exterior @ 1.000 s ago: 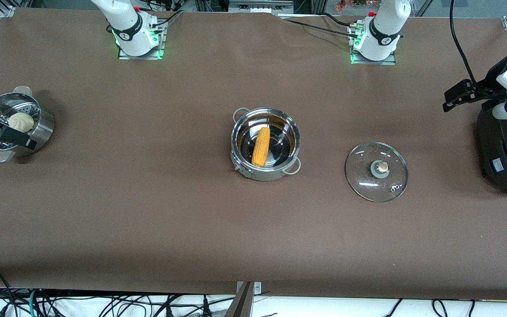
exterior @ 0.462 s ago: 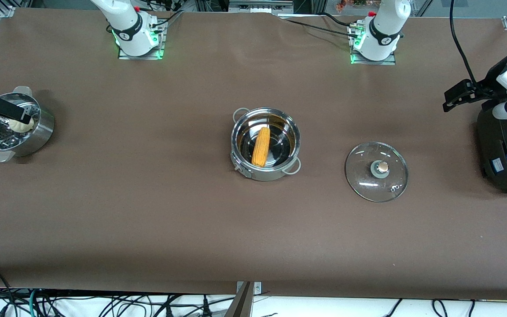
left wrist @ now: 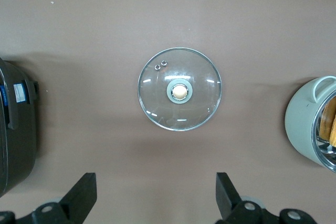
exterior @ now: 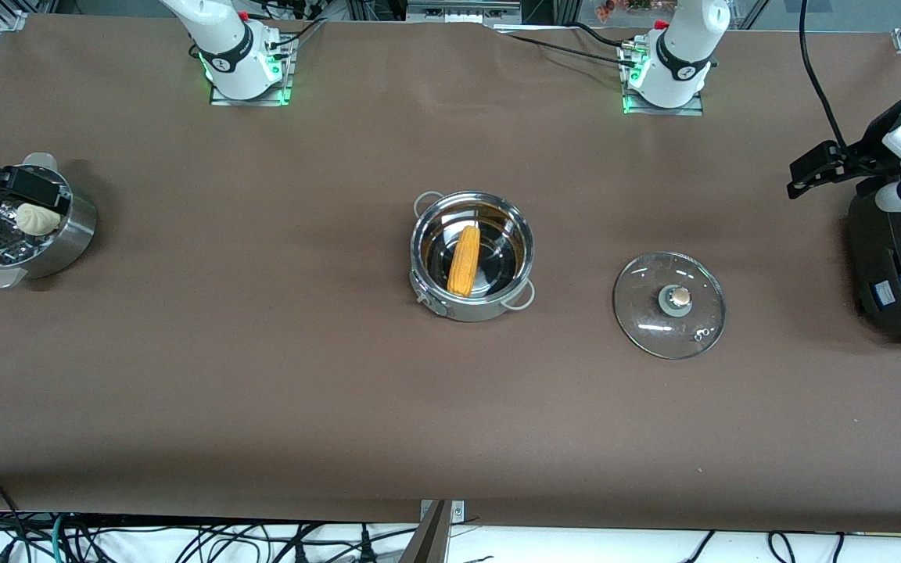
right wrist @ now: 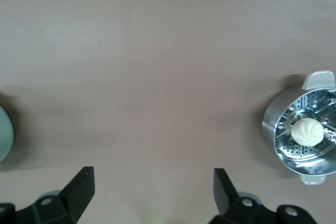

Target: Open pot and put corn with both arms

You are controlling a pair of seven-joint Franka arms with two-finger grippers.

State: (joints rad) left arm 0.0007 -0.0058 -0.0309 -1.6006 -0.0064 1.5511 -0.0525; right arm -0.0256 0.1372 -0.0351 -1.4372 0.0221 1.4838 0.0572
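The steel pot (exterior: 472,310) stands uncovered at the table's middle, and the yellow-orange corn (exterior: 464,260) lies slanted inside it. Its glass lid (exterior: 669,305) rests flat on the table beside it, toward the left arm's end, knob up. My left gripper (left wrist: 156,195) hangs open and empty high above the table near the lid (left wrist: 179,88); the pot (left wrist: 302,129) and the corn (left wrist: 331,124) show at that view's edge. My right gripper (right wrist: 154,192) is open and empty, high over the right arm's end beside the steamer.
A perforated steel steamer basket (exterior: 79,231) holding a white bun (exterior: 37,219) sits at the right arm's end. A large black rounded appliance (exterior: 900,266) stands at the left arm's end, under the left hand (exterior: 814,168).
The right hand has drifted across the steamer basket toward the robots' side, uncovering the bun. The left arm, pot, corn and lid have not moved.
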